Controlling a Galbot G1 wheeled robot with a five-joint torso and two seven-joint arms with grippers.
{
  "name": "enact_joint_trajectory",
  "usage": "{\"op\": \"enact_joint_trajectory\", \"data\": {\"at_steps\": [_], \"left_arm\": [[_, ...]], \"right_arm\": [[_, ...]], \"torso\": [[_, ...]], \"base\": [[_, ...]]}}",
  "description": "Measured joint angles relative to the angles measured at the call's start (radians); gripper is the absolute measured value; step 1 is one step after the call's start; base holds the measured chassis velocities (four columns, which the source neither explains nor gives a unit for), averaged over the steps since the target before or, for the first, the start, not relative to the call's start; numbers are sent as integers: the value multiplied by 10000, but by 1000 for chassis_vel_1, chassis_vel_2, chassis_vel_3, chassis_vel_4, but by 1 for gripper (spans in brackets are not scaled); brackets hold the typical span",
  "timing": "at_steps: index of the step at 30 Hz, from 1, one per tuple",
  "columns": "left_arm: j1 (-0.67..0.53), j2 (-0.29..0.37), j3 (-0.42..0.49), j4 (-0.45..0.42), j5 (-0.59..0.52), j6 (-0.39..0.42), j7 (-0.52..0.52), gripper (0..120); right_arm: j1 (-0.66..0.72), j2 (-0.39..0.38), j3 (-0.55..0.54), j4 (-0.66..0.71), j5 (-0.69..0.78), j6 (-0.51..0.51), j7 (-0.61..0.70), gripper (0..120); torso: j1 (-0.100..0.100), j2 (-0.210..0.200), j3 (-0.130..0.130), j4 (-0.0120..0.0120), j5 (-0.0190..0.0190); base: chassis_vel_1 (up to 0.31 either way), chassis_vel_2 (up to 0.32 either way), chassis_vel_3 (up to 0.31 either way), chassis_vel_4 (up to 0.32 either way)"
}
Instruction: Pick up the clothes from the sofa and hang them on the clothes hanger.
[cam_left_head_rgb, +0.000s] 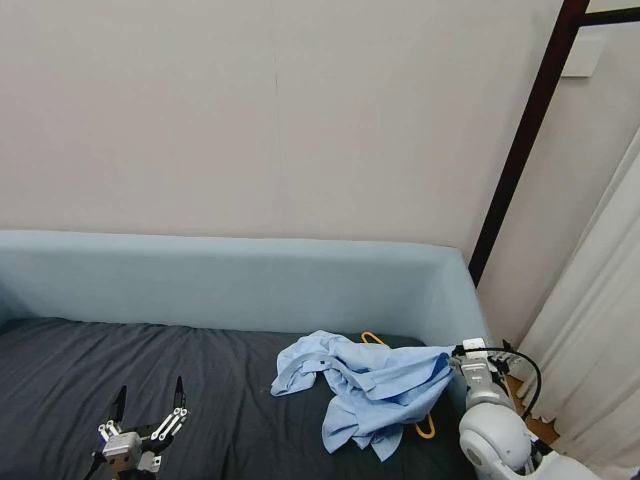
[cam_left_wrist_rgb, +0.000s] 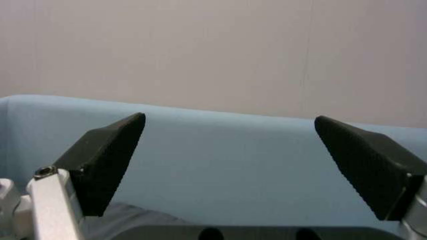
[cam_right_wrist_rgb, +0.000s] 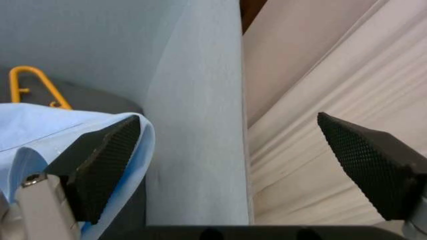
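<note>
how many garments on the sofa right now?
1: a light blue shirt, crumpled at the right end of the sofa over an orange hanger, beside the right gripper. Its folds could hide another.

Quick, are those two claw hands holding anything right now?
Left gripper: open, empty, over the sofa.
Right gripper: open, gripping nothing, at the blue shirt's edge.

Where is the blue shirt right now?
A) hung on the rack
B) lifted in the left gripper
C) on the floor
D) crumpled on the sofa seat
D: the blue shirt lies crumpled on the sofa seat over an orange hanger, with the right gripper beside it, jaws open.
</note>
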Motion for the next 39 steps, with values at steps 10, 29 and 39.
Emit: {"op": "enact_joint_trajectory", "data": {"at_steps": [10,29,39], "left_arm": [[-56,-3,-58,60,-17,3,0,100],[-155,197,-98,222,-157,-11,-20,100],[-286,219,-40,422,-203,-27,-22,100]], "right_arm": [[-320,-1575,58,1150,2041,-729,415,100],[-905,-2675,49,2289,4945,-1697,-157,100],[54,-1973,198,1976,7644,-1596,-434,100]], "torso": [[0,0,0,-3,-1],[-1,0,0,-4,-2],[0,0,0,1,-3]], "base": [[0,0,0,0],[0,0,0,0],[0,0,0,0]]}}
